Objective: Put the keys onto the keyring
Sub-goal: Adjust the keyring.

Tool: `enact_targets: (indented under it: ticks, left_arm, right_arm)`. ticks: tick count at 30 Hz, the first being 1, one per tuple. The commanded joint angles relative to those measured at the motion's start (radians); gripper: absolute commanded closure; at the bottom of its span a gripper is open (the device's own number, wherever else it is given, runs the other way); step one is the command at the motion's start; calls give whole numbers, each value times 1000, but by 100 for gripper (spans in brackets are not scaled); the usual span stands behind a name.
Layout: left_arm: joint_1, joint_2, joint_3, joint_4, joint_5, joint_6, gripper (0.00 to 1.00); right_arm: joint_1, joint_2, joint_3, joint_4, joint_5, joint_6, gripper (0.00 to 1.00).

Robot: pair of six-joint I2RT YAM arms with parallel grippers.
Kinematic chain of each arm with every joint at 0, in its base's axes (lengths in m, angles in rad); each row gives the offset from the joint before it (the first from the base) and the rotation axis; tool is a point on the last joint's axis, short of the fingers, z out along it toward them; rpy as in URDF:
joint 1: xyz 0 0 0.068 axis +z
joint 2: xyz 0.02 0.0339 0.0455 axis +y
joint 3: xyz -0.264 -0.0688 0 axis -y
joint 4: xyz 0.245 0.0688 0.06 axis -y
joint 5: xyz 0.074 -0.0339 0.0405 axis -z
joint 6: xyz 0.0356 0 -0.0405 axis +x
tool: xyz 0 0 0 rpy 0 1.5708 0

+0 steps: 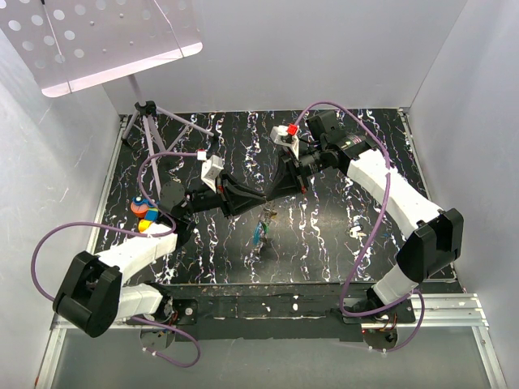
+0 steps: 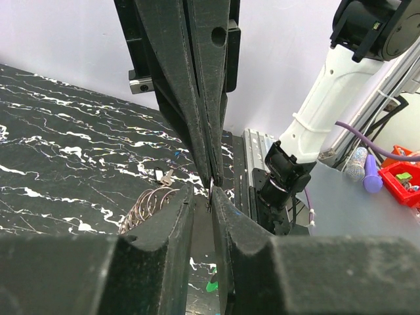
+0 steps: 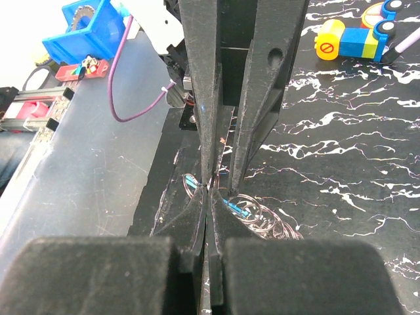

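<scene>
Over the middle of the black marbled table (image 1: 340, 219) the two grippers meet tip to tip. My right gripper (image 3: 209, 190) is shut on a thin metal wire of the keyring (image 3: 262, 220). The keyring's silvery loops fan out beside the fingers, and they also show in the left wrist view as the keyring (image 2: 149, 205). My left gripper (image 2: 202, 190) stands with a narrow gap, and the wire end sits inside it near one finger. A blue-headed key (image 3: 239, 207) lies just under the tips. The keys (image 1: 261, 232) show blue and teal below the meeting point. A small silver key (image 2: 167, 176) lies beyond the loops.
A toy of coloured blocks (image 1: 144, 212) sits at the table's left edge by the left arm. A tripod (image 1: 146, 121) carrying a perforated plate (image 1: 105, 36) stands at the back left. A blue box (image 3: 92, 29) and a red bin (image 2: 403, 180) lie off the table.
</scene>
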Motion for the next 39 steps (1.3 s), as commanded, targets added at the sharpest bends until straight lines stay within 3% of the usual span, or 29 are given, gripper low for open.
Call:
enact_targets:
  ticks: [1,8,33,39]
  left_arm:
    - [-9,-21,14,-46,-6,24,83]
    - [-9,-5,20,-28,5,9,90]
    - [12,-64,-48,55,-30,-17,74]
    - [14,-51,-43,64,-20,-29,75]
  right_arm:
    - [9,-24,19,11,-67,5,99]
    - [9,-26,19,12,-62,5,99]
    - [9,-32,16,12,-56,5,99]
    - [9,-29,17,12,-56,7,99]
